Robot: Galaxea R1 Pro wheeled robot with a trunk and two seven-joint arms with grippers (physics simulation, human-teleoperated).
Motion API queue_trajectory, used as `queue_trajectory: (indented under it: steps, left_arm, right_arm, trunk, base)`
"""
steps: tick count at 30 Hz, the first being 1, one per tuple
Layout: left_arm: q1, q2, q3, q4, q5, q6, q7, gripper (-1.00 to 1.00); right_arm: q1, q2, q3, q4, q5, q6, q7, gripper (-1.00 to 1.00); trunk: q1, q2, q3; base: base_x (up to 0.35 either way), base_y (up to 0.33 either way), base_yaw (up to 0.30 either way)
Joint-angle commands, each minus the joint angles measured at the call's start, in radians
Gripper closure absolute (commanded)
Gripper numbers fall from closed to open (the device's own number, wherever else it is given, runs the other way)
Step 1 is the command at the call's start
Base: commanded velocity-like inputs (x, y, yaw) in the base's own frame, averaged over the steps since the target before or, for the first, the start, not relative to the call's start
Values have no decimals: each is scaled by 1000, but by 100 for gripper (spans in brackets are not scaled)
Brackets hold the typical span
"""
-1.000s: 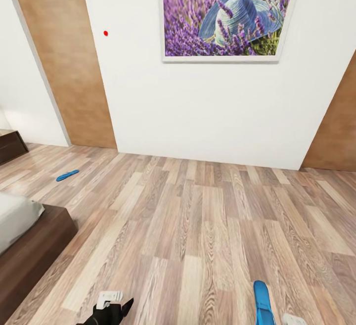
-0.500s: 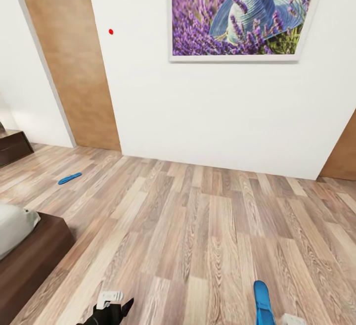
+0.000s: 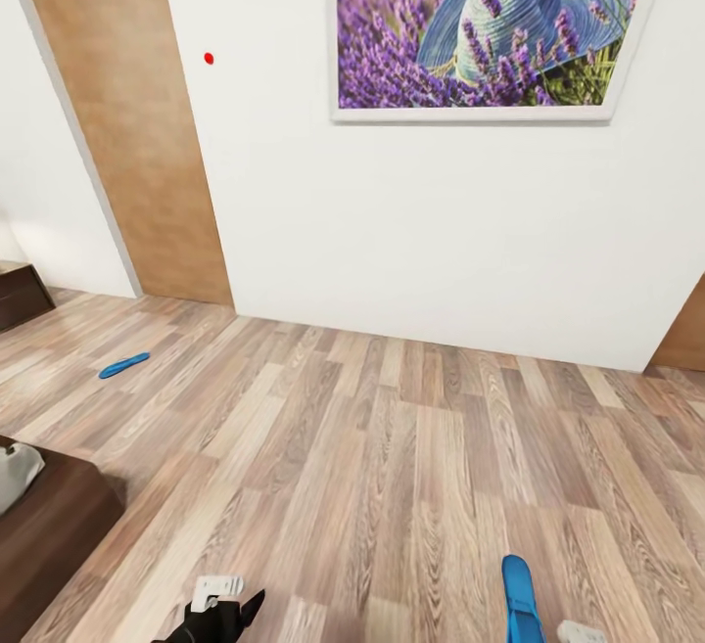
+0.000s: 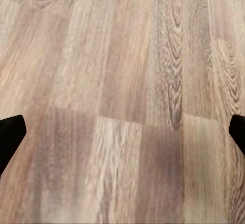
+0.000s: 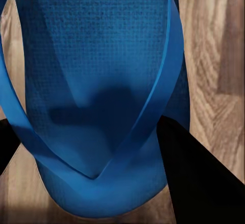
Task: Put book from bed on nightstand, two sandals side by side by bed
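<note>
Your head camera faces the white wall [image 3: 441, 232] and plank floor [image 3: 392, 447], with the bed [image 3: 49, 516] corner at lower left. 1 sandal [image 3: 123, 364] lies on the floor beyond the bed. Your right gripper [image 5: 97, 147] is clenched on the other sandal [image 5: 97, 81]; your left gripper [image 4: 122, 132] is spread wide, holding nothing.

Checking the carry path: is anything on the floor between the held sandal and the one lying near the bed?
Nothing visible: bare floor lies between the right hand's sandal and the other sandal beyond the bed corner.

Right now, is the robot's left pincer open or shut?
Open. The left pincer has its black fingertips far apart, with bare floor between.
</note>
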Motion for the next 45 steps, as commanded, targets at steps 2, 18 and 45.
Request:
queue_trajectory:
  steps: [2, 18, 45]
  left_arm:
    - [-1, 0, 3, 1, 7, 1, -7, -100]
    - [-1, 0, 3, 1, 8, 1, -7, -100]
    - [-1, 0, 3, 1, 8, 1, -7, -100]
  right_arm:
    - [0, 0, -1, 0, -8, 5, 3, 100]
    - [0, -1, -1, 1, -8, 5, 3, 100]
    - [0, 0, 0, 0, -8, 5, 4, 100]
  trunk:
    - [0, 0, -1]
    - [0, 0, -1]
    - [0, 0, -1]
  base:
    - [314, -88, 0]
    - [314, -87, 0]
    - [314, -5, 74]
